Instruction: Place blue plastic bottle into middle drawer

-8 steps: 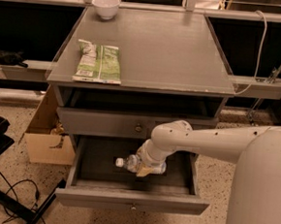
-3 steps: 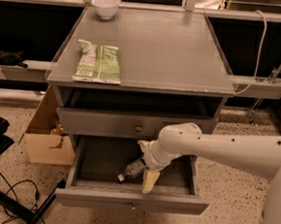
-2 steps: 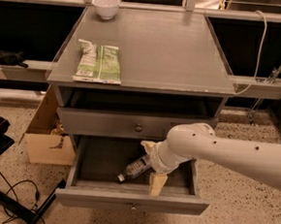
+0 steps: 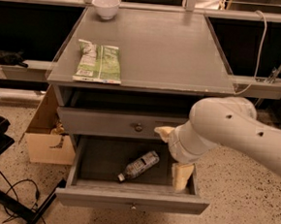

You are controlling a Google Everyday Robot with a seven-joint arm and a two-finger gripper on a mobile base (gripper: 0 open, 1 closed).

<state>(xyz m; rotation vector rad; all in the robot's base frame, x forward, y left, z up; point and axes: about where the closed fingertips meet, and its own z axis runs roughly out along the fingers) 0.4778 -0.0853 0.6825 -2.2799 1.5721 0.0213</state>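
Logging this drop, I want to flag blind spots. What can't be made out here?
All in the camera view:
- Middle drawer: right rear corner hidden by the open gripper above it.
- Blue plastic bottle: label print too small to read.
- Cardboard box: contents hidden behind the cabinet.
- Robot arm: cut off by the right edge.

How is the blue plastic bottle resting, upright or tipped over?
Tipped over: the blue plastic bottle lies on its side in the open middle drawer; the open gripper hangs over the drawer's right.
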